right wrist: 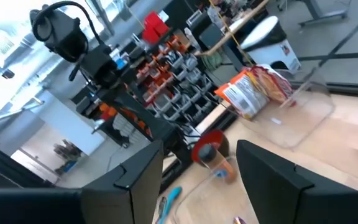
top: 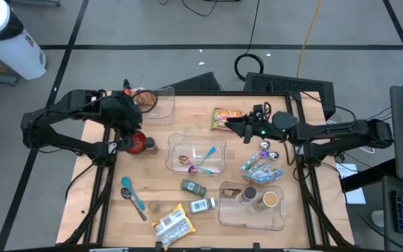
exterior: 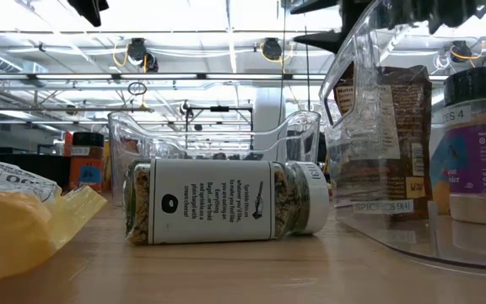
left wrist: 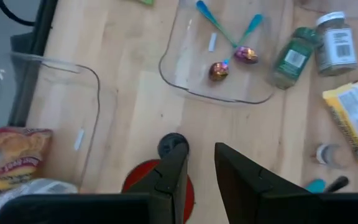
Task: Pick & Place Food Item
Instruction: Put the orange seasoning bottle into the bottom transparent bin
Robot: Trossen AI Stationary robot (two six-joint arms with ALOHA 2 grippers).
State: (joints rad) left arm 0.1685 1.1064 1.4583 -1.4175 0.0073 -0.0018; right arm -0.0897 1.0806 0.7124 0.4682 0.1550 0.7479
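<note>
The wooden table carries three clear containers, arranged so that each can act as a drop point: one at the far left corner, holding a snack bag, one at centre, holding two spoons, and one at the near right, holding a bagged item and jars. Loose food items lie between them, within reach of either arm: an orange snack bag at the far middle, a yellow packet near the front edge, and two spice jars lying on their sides.

The likely task item is the red bottle with a black cap, standing on the table left of the centre container.

The left gripper is positioned above this bottle. Its fingers stand a narrow gap apart; the cap shows just beyond the fingertips, so no contact is confirmed and nothing is held.

The right gripper hovers above the table near the orange snack bag, fingers parted, grasping nothing
</note>
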